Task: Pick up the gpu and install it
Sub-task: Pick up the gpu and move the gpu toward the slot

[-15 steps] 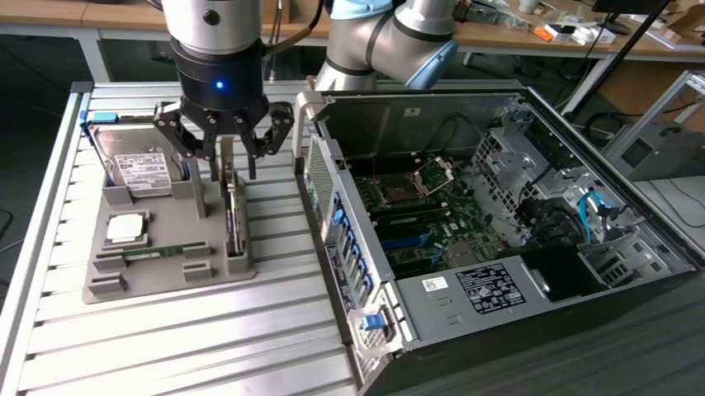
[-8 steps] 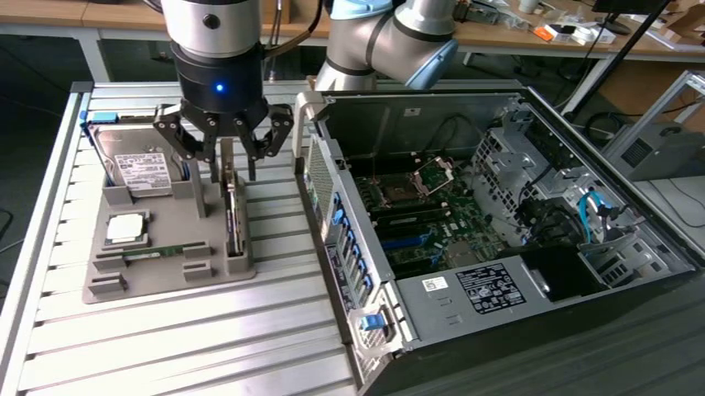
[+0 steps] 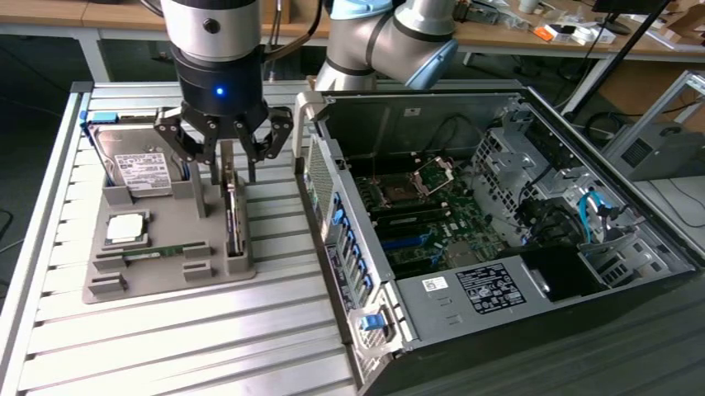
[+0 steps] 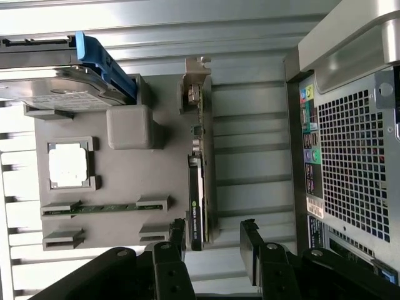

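Two jaws hang spread wide and empty above the gpu, which stands edge-on in a slot along the three o'clock side of the grey holder on the table, as the exterior view has it. In the wrist view the card lies between the fingertips but nearer one than the other. A good grasp probably calls for centring first, then pinching the board's flat faces squarely. The open computer case rises close at three o'clock and the hard drive stands near at ten, so the freest path looks to be straight up.
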You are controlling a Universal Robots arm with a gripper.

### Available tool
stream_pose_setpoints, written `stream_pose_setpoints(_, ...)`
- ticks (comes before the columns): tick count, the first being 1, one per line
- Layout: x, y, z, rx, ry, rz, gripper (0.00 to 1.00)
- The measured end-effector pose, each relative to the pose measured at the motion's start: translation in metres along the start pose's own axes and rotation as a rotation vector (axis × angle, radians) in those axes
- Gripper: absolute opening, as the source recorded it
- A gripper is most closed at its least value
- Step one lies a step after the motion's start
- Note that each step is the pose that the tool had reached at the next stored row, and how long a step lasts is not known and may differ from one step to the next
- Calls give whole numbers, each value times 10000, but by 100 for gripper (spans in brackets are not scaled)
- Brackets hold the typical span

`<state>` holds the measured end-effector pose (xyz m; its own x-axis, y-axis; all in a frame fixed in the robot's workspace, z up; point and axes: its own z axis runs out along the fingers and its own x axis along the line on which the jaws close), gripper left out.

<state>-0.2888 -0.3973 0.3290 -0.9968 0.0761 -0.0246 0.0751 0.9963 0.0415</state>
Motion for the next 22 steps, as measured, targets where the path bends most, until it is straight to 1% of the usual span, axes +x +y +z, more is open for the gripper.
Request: stream_pose_setpoints(22, 5, -3, 78, 0, 0, 1, 48)
